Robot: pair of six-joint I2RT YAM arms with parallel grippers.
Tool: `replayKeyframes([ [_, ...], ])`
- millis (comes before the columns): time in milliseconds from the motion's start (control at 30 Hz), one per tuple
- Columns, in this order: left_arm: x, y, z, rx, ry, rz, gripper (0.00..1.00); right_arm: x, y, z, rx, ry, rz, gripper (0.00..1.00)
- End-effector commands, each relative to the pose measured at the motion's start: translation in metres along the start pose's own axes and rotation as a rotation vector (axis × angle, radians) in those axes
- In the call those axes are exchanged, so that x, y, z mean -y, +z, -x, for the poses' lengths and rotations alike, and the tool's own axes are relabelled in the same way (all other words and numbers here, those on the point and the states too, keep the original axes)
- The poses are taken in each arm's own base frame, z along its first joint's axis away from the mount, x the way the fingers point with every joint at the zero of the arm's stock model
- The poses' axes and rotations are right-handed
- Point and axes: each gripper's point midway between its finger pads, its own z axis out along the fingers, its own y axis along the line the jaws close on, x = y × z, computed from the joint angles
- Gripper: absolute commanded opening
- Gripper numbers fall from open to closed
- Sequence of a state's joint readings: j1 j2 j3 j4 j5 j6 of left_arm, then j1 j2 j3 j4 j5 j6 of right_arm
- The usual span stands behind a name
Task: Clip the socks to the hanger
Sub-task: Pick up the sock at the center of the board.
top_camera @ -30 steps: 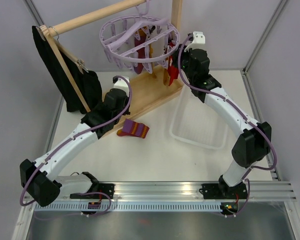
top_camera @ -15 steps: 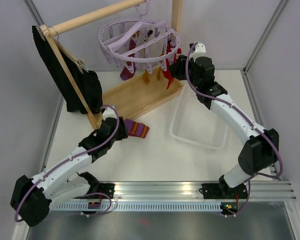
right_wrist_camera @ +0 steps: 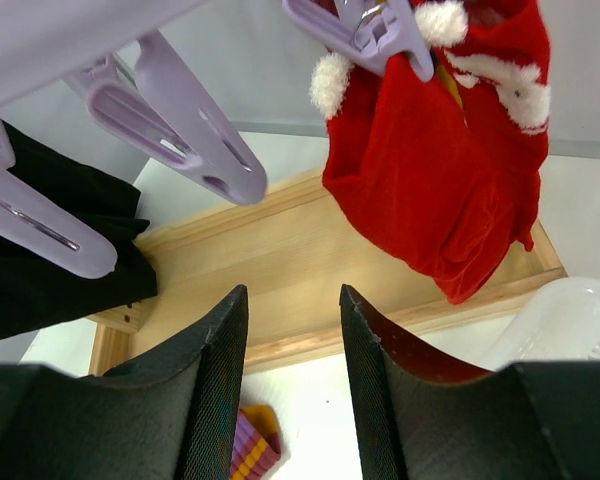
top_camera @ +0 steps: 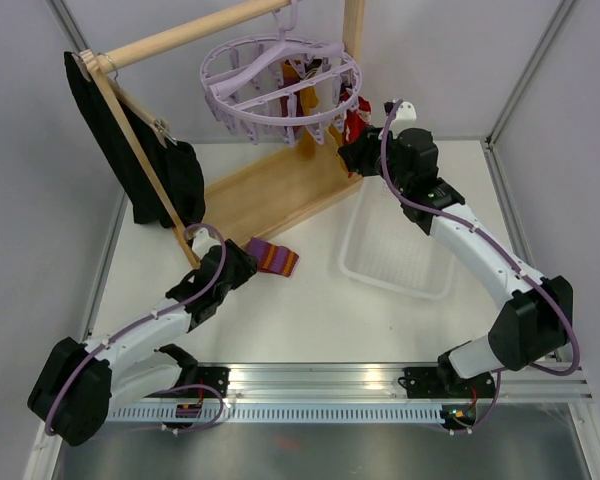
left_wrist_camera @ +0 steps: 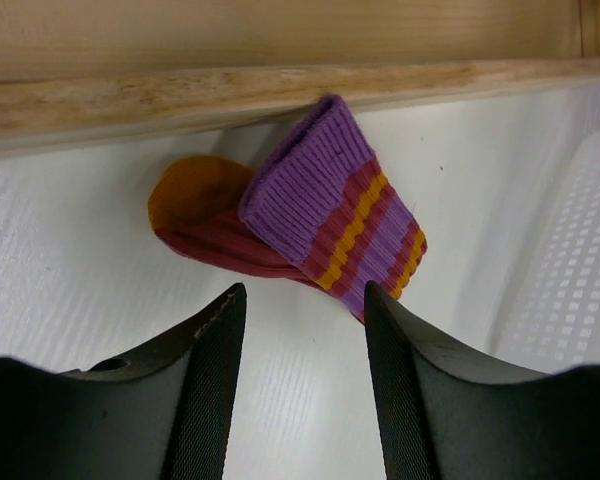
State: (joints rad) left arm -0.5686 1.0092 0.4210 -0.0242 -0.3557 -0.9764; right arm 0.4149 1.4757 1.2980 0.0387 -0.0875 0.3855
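Left pincer (left_wrist_camera: 302,300): jaws apart, empty, low over a purple, maroon and yellow striped knit sock (left_wrist_camera: 330,230) lying on the white surface (left_wrist_camera: 80,280) beside the wooden rack base (left_wrist_camera: 180,95). Round lavender plastic clip hanger (top_camera: 220,90): hung from the wooden rail (top_camera: 180,35), socks pegged. Right pincer (right_wrist_camera: 293,300): open, empty, below the hanger's pegged red plush white-trimmed sock (right_wrist_camera: 440,170).

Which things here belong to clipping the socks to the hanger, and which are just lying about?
Belong to the job:
striped sock, on the table
red sock, already pegged
lavender hanger

Just lying about:
black garment
wooden rack
white basket
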Motion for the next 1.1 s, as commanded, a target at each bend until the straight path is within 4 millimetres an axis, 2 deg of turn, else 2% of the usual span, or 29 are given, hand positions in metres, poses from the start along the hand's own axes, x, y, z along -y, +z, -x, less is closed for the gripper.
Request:
replayKeyframes([
  [0,0.013,0.011,0.007,0.047,-0.178,-0.05,0.55,-0.013,-0.01,0.017,0.048,-0.015,0.05,0.49],
  [267,0.008,0.026,0.016,0.086,-0.225,-0.038,0.55,-0.015,-0.012,0.019,0.056,-0.016,0.063,0.49],
  [667,0.0,0.043,0.003,0.051,-0.28,-0.047,0.51,-0.018,-0.016,0.024,0.062,-0.013,0.069,0.49],
  [833,0.004,0.048,0.004,0.065,-0.302,-0.07,0.49,-0.019,-0.017,0.026,0.066,-0.014,0.067,0.49],
  [967,0.006,0.052,0.004,0.068,-0.311,-0.08,0.45,-0.019,-0.017,0.026,0.067,-0.01,0.068,0.49],
  [1067,0.007,0.054,0.005,0.076,-0.319,-0.092,0.37,-0.02,-0.017,0.027,0.069,-0.008,0.068,0.49],
])
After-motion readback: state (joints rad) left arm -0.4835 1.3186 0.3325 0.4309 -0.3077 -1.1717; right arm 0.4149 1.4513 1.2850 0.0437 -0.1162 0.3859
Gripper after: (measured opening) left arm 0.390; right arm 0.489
